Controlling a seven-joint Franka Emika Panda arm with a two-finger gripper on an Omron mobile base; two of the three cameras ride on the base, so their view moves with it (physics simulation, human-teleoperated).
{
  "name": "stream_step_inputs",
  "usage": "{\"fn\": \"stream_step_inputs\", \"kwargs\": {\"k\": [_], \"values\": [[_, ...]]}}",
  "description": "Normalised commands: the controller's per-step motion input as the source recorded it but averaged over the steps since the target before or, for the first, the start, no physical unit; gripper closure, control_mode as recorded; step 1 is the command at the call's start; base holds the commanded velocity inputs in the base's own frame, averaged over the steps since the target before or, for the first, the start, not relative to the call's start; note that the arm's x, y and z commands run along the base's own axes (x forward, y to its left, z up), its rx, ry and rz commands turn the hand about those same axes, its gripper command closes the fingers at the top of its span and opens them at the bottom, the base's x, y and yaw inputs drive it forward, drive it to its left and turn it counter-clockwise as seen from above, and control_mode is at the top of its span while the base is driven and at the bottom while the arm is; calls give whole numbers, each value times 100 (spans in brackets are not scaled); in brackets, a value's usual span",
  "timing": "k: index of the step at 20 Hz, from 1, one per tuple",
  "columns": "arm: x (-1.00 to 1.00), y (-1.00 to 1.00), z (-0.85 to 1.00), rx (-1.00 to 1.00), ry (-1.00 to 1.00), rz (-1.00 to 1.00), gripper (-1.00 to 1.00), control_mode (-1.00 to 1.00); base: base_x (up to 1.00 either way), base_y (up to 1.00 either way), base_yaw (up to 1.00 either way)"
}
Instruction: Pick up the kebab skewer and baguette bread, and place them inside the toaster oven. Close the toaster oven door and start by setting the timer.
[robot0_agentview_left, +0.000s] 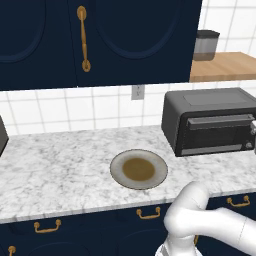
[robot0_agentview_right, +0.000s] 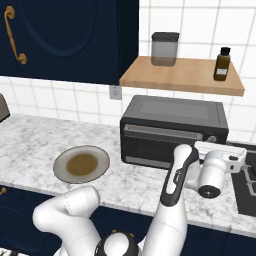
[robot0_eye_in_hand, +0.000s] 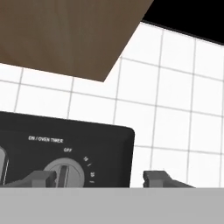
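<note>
The hand view shows the timer (robot0_eye_in_hand: 65, 172) at lower left, its bar upright toward OFF, one fingertip over its left edge. The hand (robot0_eye_in_hand: 99, 179) is spread wide, holding nothing. The right base view shows the toaster oven (robot0_agentview_right: 173, 131) mid-frame on the bench (robot0_agentview_right: 30, 137), its door (robot0_agentview_right: 162, 145) shut.

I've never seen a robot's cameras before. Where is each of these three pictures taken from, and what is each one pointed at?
Left base view: behind the arm on its left, looking down over the counter at the plate and toaster oven; the white arm rises at lower right.
Right base view: behind on its right, same counter; the arm rises from lower left toward the oven's right end.
Hand view: on the hand, close to the timer, with the gripper at the bottom.
Both base views share the plate, oven and shelf.
</note>
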Motion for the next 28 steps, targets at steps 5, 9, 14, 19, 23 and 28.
{"fn": "stream_step_inputs", "kwargs": {"k": [5, 9, 14, 19, 23, 28], "values": [[31, 0, -50, 0, -4, -13, 100, -100, 0, 0, 0], [36, 4, -49, 0, -5, -15, 100, -100, 0, 0, 0], [34, 9, -47, -1, -6, -15, 100, -100, 0, 0, 0], [27, 14, -44, -4, -7, -15, 100, -100, 0, 0, 0], [38, 21, -44, -9, -9, -13, 100, -100, 0, 0, 0], [33, 25, -29, -16, -8, -12, 100, -100, 0, 0, 0]]}}
